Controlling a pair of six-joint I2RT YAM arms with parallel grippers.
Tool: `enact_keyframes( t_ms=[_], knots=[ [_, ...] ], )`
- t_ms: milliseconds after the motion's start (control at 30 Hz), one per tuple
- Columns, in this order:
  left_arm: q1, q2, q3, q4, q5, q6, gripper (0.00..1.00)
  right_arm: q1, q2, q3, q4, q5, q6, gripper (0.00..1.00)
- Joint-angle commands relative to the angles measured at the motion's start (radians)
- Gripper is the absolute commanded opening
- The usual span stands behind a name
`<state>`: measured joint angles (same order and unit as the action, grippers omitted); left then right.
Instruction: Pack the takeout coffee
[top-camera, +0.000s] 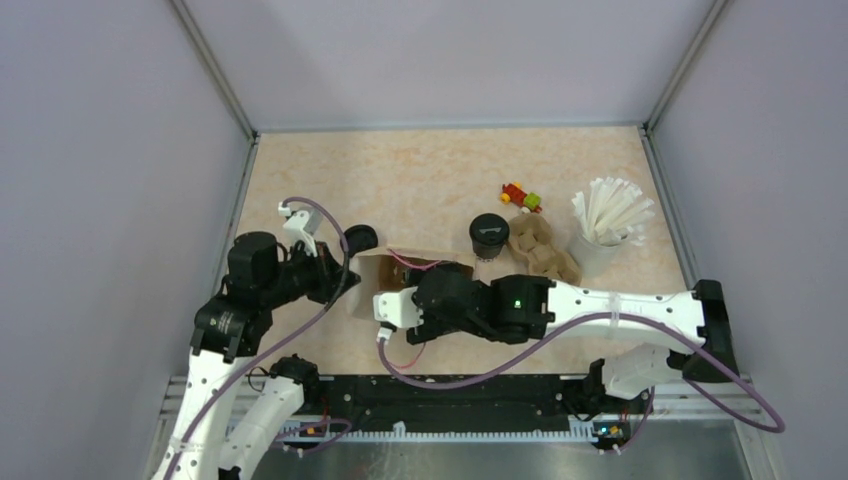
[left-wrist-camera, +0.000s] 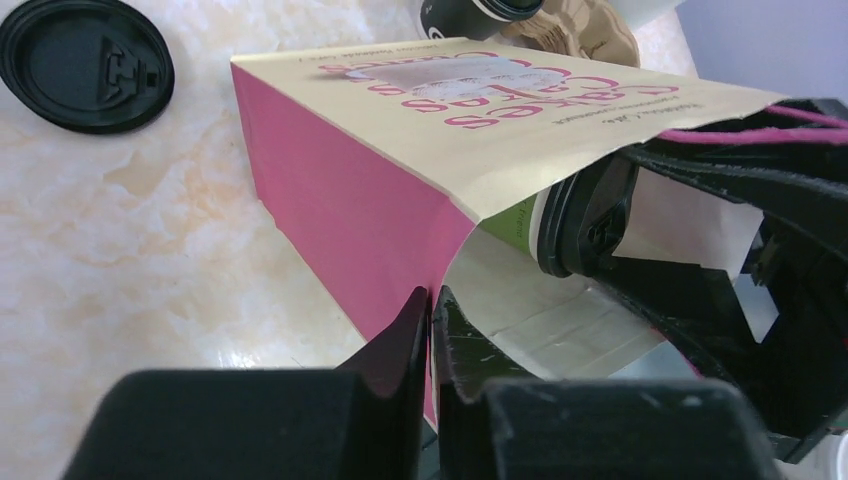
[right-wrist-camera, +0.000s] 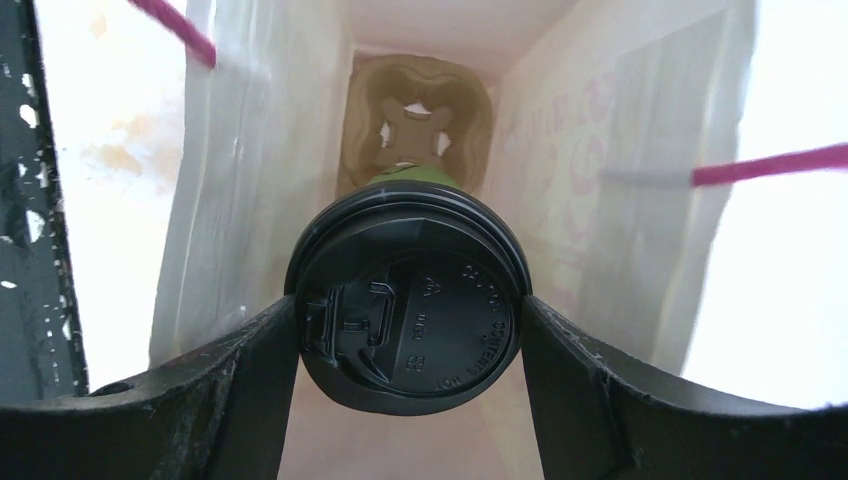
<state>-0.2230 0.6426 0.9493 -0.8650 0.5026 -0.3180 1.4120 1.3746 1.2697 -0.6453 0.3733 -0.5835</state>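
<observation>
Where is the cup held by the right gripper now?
Right wrist view, centre: the cup is inside the open paper bag, between the right gripper's fingers, with a brown carrier deeper inside.

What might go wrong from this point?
The right hand grips the black-lidded paper cup sideways at its lid, which may pop off. The left hand appears to pinch only the thin mouth edge of the cream-and-pink paper bag; a slip could collapse the opening.
</observation>
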Motion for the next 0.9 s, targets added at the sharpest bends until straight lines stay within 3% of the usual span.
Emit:
enact_keyframes(
  t_ms=[0, 233, 433, 467, 633, 867],
  knots=[
    [0.004, -0.038, -0.018, 0.093, 0.026, 0.054, 0.05, 0.011, 0.045, 0.102, 0.016, 0.058, -0.044, 0.66],
    [0.004, -0.110, -0.087, 0.164, 0.061, 0.102, 0.00, -0.029, 0.136, 0.213, 0.007, 0.030, -0.069, 0.66],
    [0.004, -0.143, -0.122, 0.193, 0.059, 0.072, 0.01, -0.043, 0.116, 0.142, 0.053, -0.009, -0.106, 0.66],
    [0.004, -0.145, -0.119, 0.186, 0.042, 0.053, 0.03, -0.043, 0.112, 0.126, 0.053, -0.008, -0.113, 0.66],
    [0.004, -0.118, -0.061, 0.058, 0.009, -0.049, 0.40, -0.043, 0.064, 0.041, 0.110, -0.016, -0.114, 0.66],
    [0.004, -0.125, -0.029, -0.058, 0.032, -0.046, 0.46, -0.043, 0.075, 0.007, 0.169, 0.016, -0.120, 0.66]
  ],
)
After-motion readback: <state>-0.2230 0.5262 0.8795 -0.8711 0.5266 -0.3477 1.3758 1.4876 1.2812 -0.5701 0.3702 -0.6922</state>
